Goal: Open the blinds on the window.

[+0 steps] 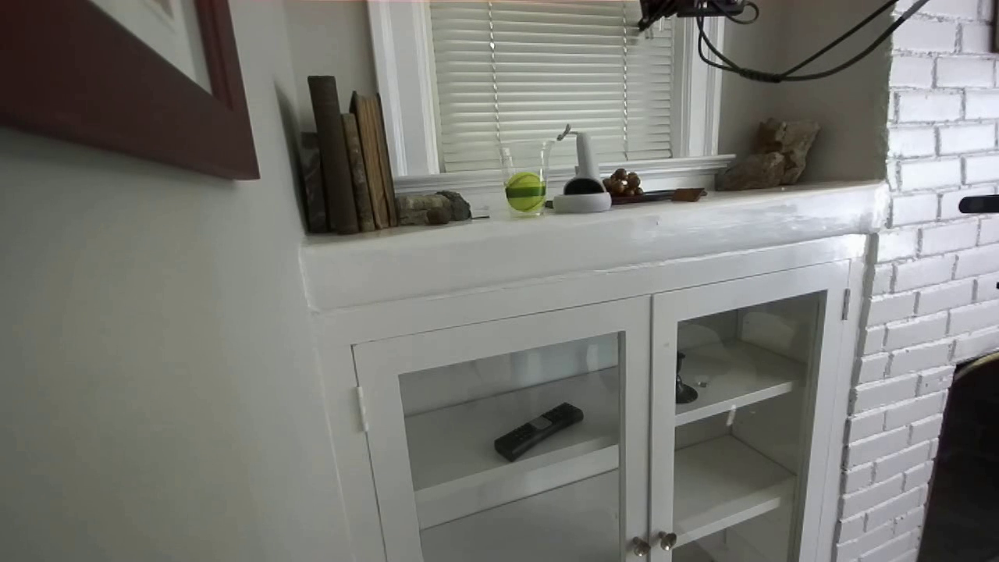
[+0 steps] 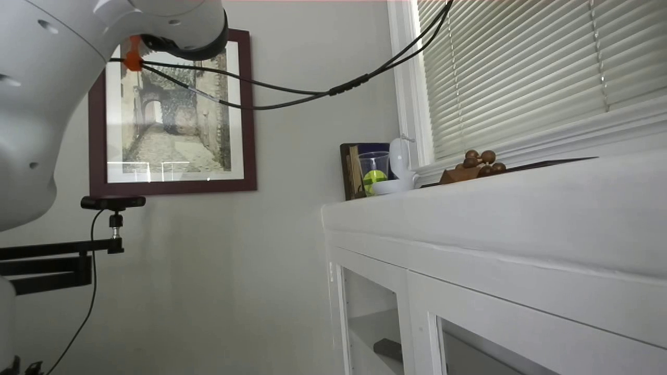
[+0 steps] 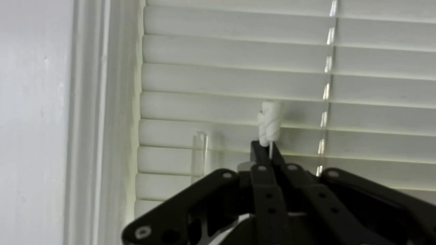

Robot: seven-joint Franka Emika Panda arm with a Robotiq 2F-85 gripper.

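Note:
The white slatted blinds (image 1: 546, 86) are down over the window with slats tilted shut. They also show in an exterior view (image 2: 526, 78) and fill most of the wrist view (image 3: 231, 81). The window's white frame (image 1: 403, 86) borders them; its glass is hidden. My black gripper (image 3: 266, 153) is at the blinds, its fingers closed around a thin white cord. Two white cord tassels (image 3: 270, 120) stick out just past the fingertips. A clear wand (image 3: 199, 153) hangs beside the gripper, apart from it. Part of the gripper (image 1: 657, 11) shows at an exterior view's top edge.
The white ledge (image 1: 593, 234) below the window holds books (image 1: 363, 160), a clear cup with a green ball (image 1: 526, 191), a white device (image 1: 584, 191), wooden beads (image 1: 622, 183) and rocks (image 1: 773, 160). Black cables (image 2: 344, 86) hang from the arm. Glass-doored cabinets (image 1: 636, 390) stand below.

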